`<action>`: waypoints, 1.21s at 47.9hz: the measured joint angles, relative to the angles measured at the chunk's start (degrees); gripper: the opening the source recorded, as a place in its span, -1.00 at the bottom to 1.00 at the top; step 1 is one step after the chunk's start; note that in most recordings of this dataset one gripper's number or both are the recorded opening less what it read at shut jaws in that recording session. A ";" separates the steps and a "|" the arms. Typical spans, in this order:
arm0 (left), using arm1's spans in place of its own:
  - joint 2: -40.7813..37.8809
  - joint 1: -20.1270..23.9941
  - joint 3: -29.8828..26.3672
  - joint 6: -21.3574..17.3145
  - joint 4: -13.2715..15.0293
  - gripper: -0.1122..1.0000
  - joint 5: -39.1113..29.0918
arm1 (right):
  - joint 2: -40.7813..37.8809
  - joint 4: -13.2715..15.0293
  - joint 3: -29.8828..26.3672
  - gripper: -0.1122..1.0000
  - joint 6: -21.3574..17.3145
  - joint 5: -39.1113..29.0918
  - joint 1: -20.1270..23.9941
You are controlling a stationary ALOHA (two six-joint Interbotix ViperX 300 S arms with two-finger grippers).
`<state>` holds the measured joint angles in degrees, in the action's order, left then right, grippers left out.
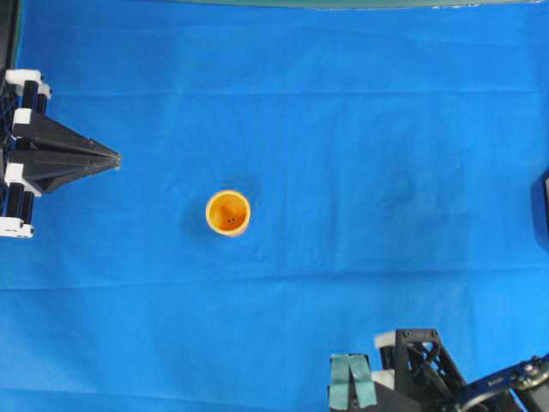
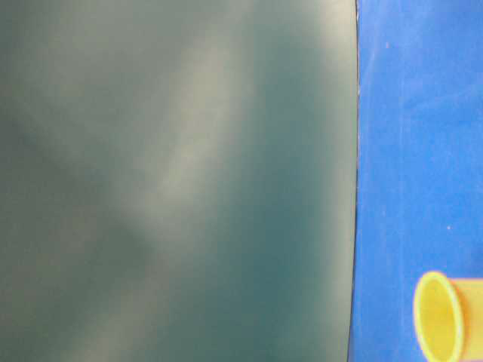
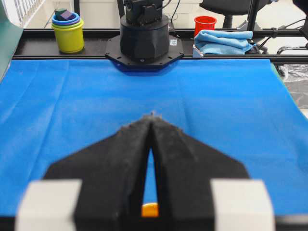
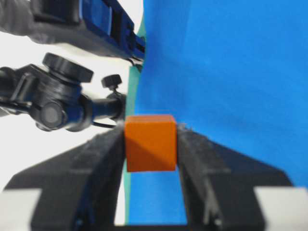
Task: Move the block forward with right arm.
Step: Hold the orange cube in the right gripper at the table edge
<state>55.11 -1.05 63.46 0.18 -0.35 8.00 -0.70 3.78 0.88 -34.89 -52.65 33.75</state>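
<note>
Two grippers entered, one in use. Right gripper: jaws closed on the block, an orange cube pinched by two opposite faces near the fingertips, sitting square and carried clear of the blue cloth. In the overhead view this gripper sits at the near edge of the cloth, teal-patched wrist housing showing; the cube itself is hidden there.

Left gripper: fingers pressed together to a point, holding nothing, parked at the left edge.

Handling note, as judgement: the grip is shallow, so carry the cube forward smoothly without twisting the wrist, lower it until its base meets the cloth, then spread the jaws and lift straight up. Route it well apart from the orange cup, which stands upright mid-cloth.

Background, left wrist view: stacked cups, red cup, folded blue towel.

Writing: a small white label on the arm base, too small to read. No brands legible.
</note>
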 measured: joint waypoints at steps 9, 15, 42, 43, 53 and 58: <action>0.00 0.00 0.00 -0.62 -0.09 -0.79 -0.18 | 0.00 0.00 -0.44 -0.07 -0.79 0.09 1.23; 0.00 0.00 0.00 -0.88 -0.09 -0.79 -0.44 | 0.00 0.00 -0.70 -0.07 -0.79 0.18 1.58; 0.00 0.18 0.00 -0.88 -0.09 -0.79 -0.53 | 0.00 0.00 -0.79 -0.07 -0.88 0.26 1.58; -0.09 0.18 0.00 -0.88 -0.09 -0.79 -0.53 | 0.00 0.00 -0.70 -0.07 -0.88 0.26 1.58; 0.00 0.18 0.00 -0.88 -0.09 -0.79 -0.53 | 0.00 0.00 -0.70 -0.07 -0.88 0.26 1.58; 0.00 0.18 0.00 -0.88 -0.09 -0.79 -0.53 | 0.00 0.00 -0.70 -0.07 -0.88 0.26 1.58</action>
<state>55.11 -0.88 63.46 -0.70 -0.44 7.47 -0.70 3.78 0.18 -35.77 -52.38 35.33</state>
